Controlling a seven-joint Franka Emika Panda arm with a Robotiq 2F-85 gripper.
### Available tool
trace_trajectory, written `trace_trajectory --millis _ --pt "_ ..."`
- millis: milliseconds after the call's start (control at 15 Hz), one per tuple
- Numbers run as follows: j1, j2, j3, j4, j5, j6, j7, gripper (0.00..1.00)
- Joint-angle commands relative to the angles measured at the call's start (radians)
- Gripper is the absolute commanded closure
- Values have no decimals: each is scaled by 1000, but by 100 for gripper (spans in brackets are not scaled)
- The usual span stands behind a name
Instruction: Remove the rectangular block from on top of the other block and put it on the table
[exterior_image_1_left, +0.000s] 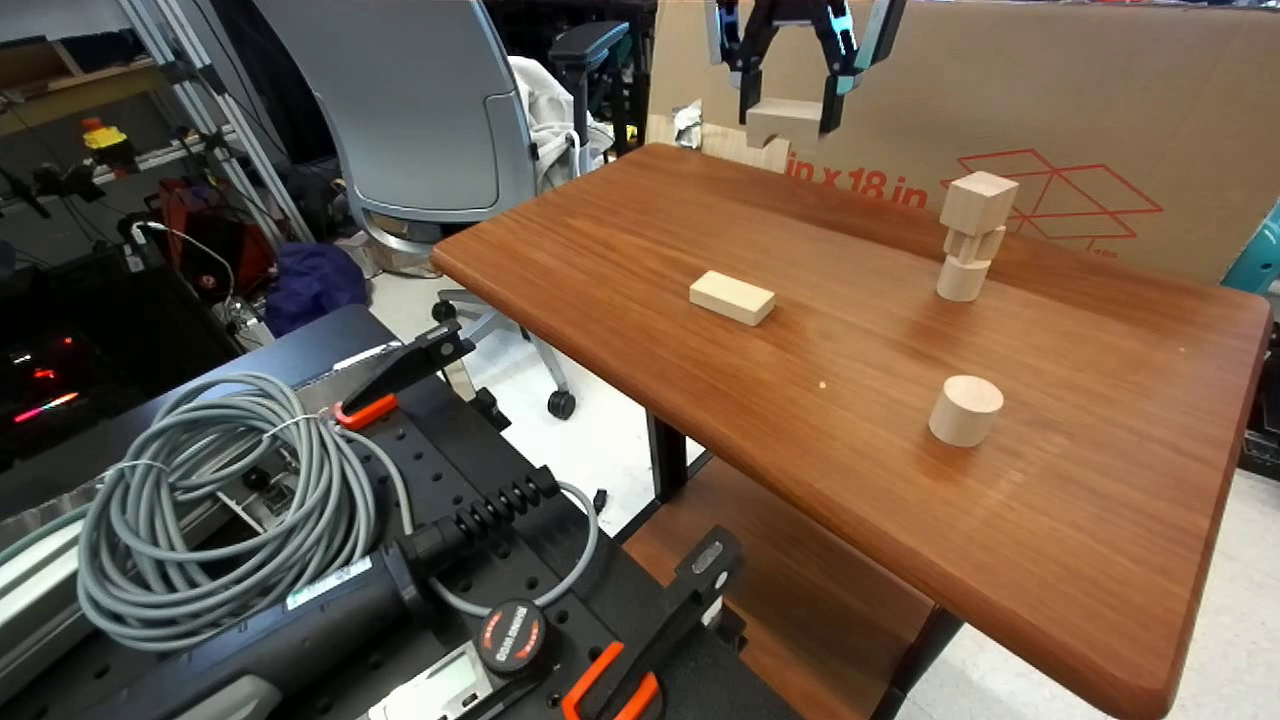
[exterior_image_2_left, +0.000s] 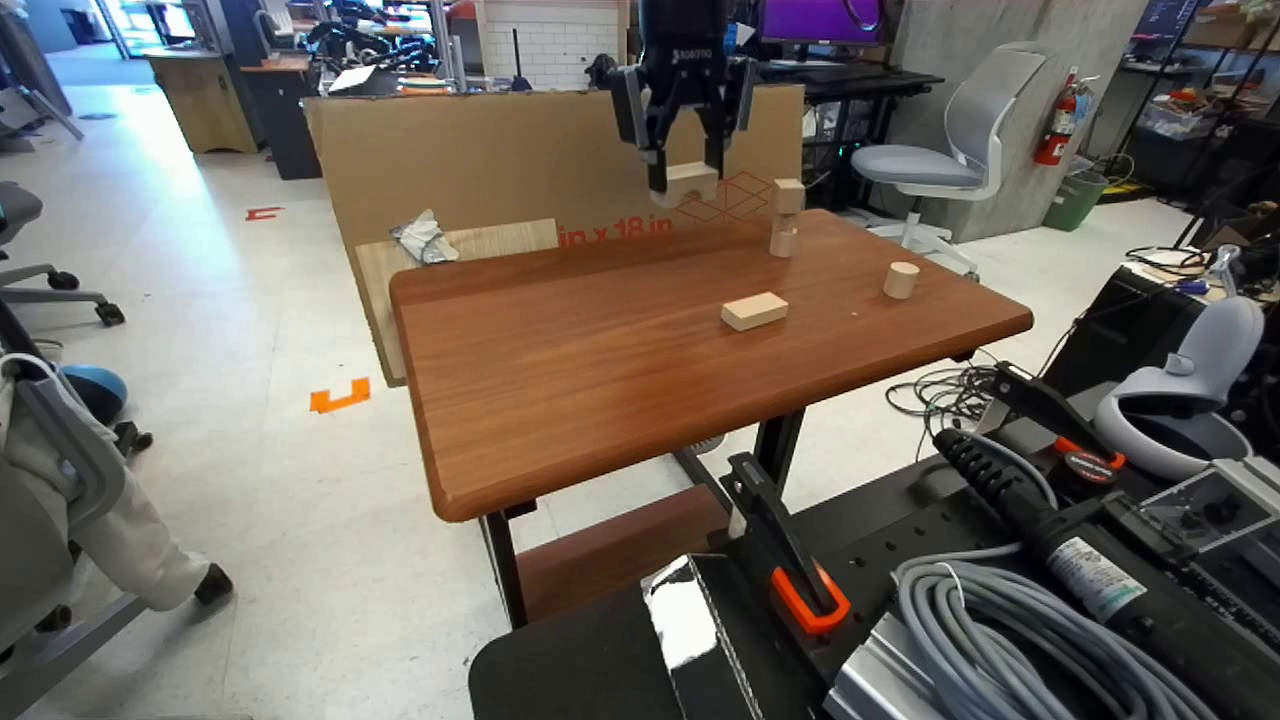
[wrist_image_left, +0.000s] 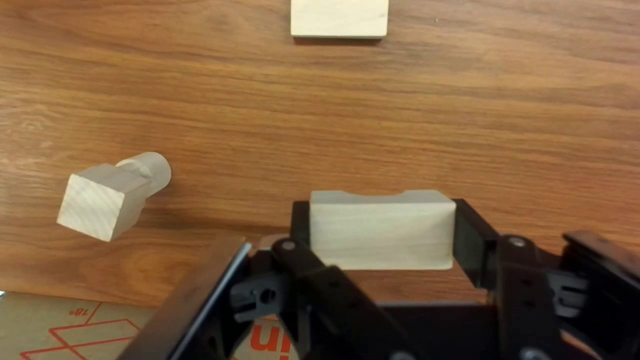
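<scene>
The rectangular block (exterior_image_1_left: 783, 122) is pale wood with a shallow curved notch in its underside. It is held in the air above the far part of the table (exterior_image_1_left: 640, 220), and also shows in an exterior view (exterior_image_2_left: 690, 184) and the wrist view (wrist_image_left: 382, 235). My gripper (wrist_image_left: 385, 230) is shut on its two short ends, fingers touching both. The other block (exterior_image_1_left: 733, 298) is a flat pale slab lying flat on the table with nothing on top. It also shows in an exterior view (exterior_image_2_left: 755, 310) and at the wrist view's top edge (wrist_image_left: 340, 17), partly cut off.
A stack of pale wooden pieces (exterior_image_1_left: 978, 205) stands near the table's far edge, and left of my gripper in the wrist view (wrist_image_left: 95, 205). A short wooden cylinder (exterior_image_1_left: 966, 410) stands on the table. A large cardboard sheet (exterior_image_2_left: 460, 160) stands behind the far edge.
</scene>
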Motion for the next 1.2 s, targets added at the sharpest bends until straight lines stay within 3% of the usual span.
trace_trajectory --millis 0,533,933,1000,1133 --pt "9 109 -16 130 9 -75 19 58" --pt "10 246 -28 262 8 -154 40 58" --pt "6 286 -42 293 4 -165 43 58" --pt "6 286 -43 290 5 -165 45 8" --pt "5 266 -41 273 5 -167 37 3"
